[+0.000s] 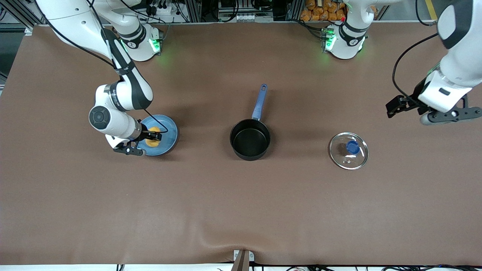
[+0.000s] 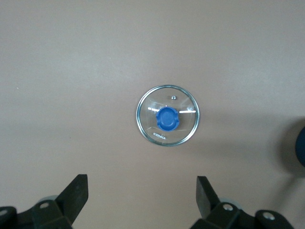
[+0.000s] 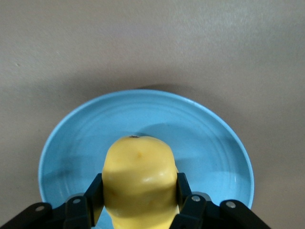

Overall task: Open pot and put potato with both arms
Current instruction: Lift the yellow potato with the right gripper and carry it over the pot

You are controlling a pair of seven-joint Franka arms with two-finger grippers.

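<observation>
The small round black saucepan with a long blue handle (image 1: pixel 250 140) stands uncovered at the middle of the brown table (image 1: pixel 241 210), its dark inside bare and its handle pointing toward the robots' bases. This pot serves as the landmark.

Toward the right arm's end of the table from the pot, and about level with it, lies a flat light-blue round plate (image 1: pixel 170 132). The lumpy oval yellow-orange potato (image 1: pixel 153 138) sits over the plate, and the right gripper (image 1: pixel 150 138) is clamped on it. The right wrist view shows what the front view cannot: black fingers (image 3: pixel 94 191) pressed against both flanks of the potato (image 3: pixel 138 181), with the plate (image 3: pixel 209 143) ringing it underneath. Whether the potato rests on the plate or is lifted just off it cannot be told.

Toward the left arm's end of the table from the pot, slightly nearer the front camera, the round glass lid with a blue knob (image 1: pixel 348 150) lies flat on the table, well apart from the pot. The left gripper (image 1: pixel 433 111) hangs in the air over bare table toward that same end. The left wrist view shows its fingers (image 2: pixel 76 193) spread wide and grasping nothing, the lid (image 2: pixel 167 115) lying below between them, and a dark sliver of the pot (image 2: pixel 300 148) at the frame's edge.
</observation>
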